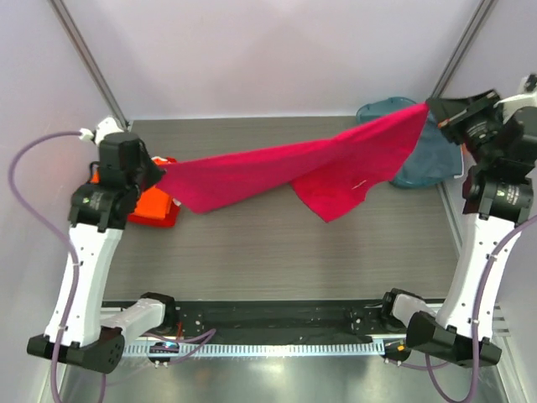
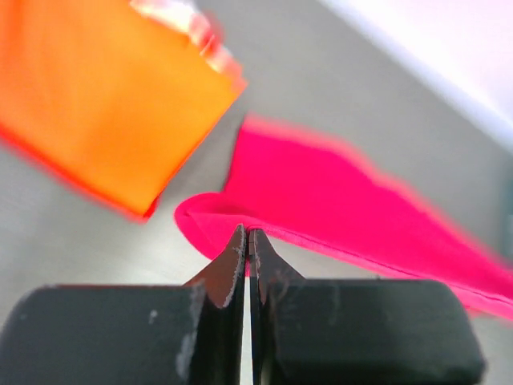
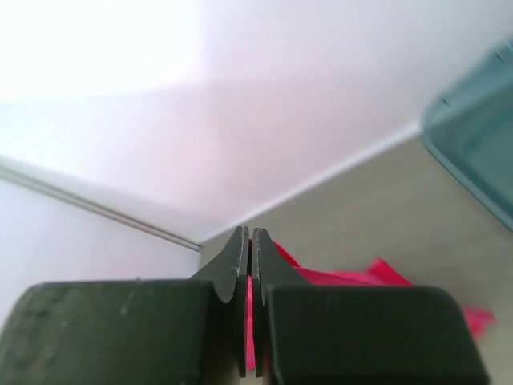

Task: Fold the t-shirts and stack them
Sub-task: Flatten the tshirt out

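Okay, working out from my bases at 6 o'clock: bare grey table (image 1: 277, 260) comes first. Nothing lies on that near strip.

Left gripper (image 1: 161, 176) is at 9 o'clock. Its jaws are clamped on one edge of the magenta t-shirt (image 1: 268, 168). The left wrist view shows the fingertips (image 2: 237, 255) pressed together with the pink hem (image 2: 337, 200) pinched at the tips.

The orange t-shirt (image 1: 155, 211) lies just beside that gripper, on its near-left side. It is folded to a flat rectangle on the table and is partly hidden under my left arm. Up close it is an orange slab (image 2: 104, 104) with a red edge, apart from the pink cloth.

The magenta shirt spans from 9 o'clock across to 2 o'clock, stretched as a band and rising toward the right. A loose flap sags below it just right of centre. I can't tell whether the flap touches the table.

Right gripper (image 1: 430, 107) is at 2 o'clock, raised, with its jaws closed on the shirt's far corner. Pink cloth (image 3: 337, 277) shows between and below the tips.

Beyond that, at 1–2 o'clock, the grey-blue t-shirts (image 1: 424, 168) sit in a heap. A teal basket (image 3: 473, 152) rim shows in the right wrist view.
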You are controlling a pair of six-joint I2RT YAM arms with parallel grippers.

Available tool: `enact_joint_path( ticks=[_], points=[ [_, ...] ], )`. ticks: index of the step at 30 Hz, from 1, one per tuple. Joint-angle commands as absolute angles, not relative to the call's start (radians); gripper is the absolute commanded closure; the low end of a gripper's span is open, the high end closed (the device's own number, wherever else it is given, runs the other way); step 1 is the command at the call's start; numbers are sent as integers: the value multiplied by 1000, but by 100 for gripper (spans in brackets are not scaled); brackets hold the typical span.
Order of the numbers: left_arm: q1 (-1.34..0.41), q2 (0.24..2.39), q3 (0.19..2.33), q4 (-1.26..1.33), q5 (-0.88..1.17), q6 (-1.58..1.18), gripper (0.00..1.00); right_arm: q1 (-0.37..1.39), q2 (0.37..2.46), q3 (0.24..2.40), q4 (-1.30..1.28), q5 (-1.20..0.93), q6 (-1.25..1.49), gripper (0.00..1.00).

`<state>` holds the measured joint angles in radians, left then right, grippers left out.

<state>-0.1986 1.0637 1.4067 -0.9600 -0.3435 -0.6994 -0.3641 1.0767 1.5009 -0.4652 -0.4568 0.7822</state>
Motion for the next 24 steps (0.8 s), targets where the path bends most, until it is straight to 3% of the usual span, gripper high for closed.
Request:
enact_joint_path(
  ticks=[1,6,9,14,19,24],
  points=[
    [-190,1037,1606,-1015,-302,-664,100,-368,1048,1710,-405,-558,833,99],
    [-190,919,1775,-945,-181,-670,100,-367,965,1881,-403,-578,833,99],
    [-190,798,1743,-815,-98,-679,100,-367,875,1899,-400,-545,831,99],
    [-189,684,1753,-773,-167,-680,100,-367,788,1972,-393,-445,828,99],
    [-199,771,1845,-905,-284,-675,100,-347,828,2088,-423,-408,821,99],
    [-202,909,1817,-1040,-363,-696,100,-347,903,1979,-434,-445,902,99]
  ],
)
